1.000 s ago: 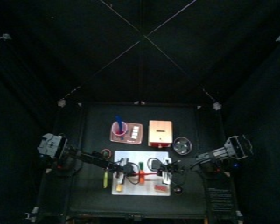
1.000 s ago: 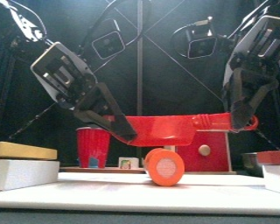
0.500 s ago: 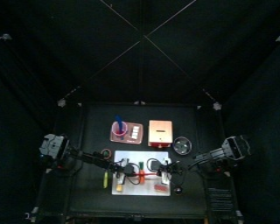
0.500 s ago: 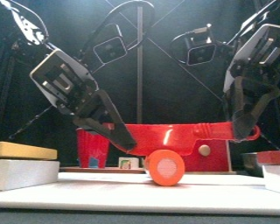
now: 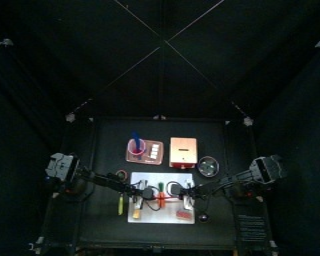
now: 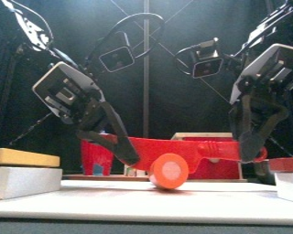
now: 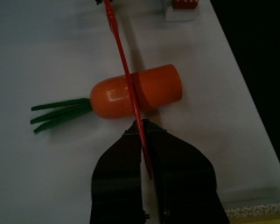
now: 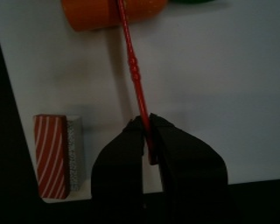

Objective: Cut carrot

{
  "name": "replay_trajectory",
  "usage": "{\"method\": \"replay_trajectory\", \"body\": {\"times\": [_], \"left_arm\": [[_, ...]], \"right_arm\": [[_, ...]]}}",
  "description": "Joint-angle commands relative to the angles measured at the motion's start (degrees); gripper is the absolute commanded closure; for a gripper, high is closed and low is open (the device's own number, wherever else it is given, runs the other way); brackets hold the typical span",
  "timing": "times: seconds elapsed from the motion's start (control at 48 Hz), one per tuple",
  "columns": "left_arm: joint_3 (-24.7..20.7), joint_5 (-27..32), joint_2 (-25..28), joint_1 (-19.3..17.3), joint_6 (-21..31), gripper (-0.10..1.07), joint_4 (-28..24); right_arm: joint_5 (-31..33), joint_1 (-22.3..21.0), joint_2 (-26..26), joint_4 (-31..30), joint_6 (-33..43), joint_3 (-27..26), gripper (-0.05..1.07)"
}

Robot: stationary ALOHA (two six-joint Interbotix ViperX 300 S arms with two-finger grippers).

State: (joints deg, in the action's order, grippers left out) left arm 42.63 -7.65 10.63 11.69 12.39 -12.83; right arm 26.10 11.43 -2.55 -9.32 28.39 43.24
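The carrot (image 7: 154, 90), orange with a dark green leafy end (image 7: 59, 114), lies on the white cutting board (image 6: 136, 203). The front view shows its round orange end (image 6: 171, 171). A red knife (image 6: 186, 151) spans between both grippers and crosses the carrot's body (image 7: 129, 83). My left gripper (image 7: 140, 133) is shut on one end of the knife. My right gripper (image 8: 146, 129) is shut on the other end, with the blade (image 8: 130, 66) running to the carrot (image 8: 90, 13). In the top view both grippers (image 5: 139, 190) (image 5: 190, 192) meet over the board (image 5: 147, 180).
A red cup (image 6: 95, 157) and a wooden box (image 5: 186, 149) stand behind the board. A yellow-green stick (image 5: 121, 206) lies left of it. A red-and-white striped block (image 8: 55, 162) sits on the board's right side. Blocks (image 6: 21, 174) stand at the front left.
Both grippers have come down together, bringing the red knife from above the carrot down to the carrot's level, across its body.
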Motion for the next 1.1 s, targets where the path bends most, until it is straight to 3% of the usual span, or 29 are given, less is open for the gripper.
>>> {"method": "replay_trajectory", "body": {"times": [0.0,0.208,0.833,1.083], "left_arm": [[1.5,1.7,1.1,0.8,-0.5,0.64,-0.4],[1.5,1.7,1.8,0.8,-0.4,0.64,-0.4],[0.9,2.7,-4.3,0.6,-0.6,0.64,-2.2],[-1.6,5.4,-9.0,0.6,-0.6,0.64,-4.9]], "right_arm": [[0.3,-0.5,1.1,0.1,0.3,0.5,0.62],[-0.4,-0.5,3.7,0.0,0.0,-0.9,0.62],[1.6,-0.2,1.8,-0.5,0.0,-2.8,0.63],[8.6,-0.3,-4.0,-2.7,0.3,-4.7,0.63]]}}
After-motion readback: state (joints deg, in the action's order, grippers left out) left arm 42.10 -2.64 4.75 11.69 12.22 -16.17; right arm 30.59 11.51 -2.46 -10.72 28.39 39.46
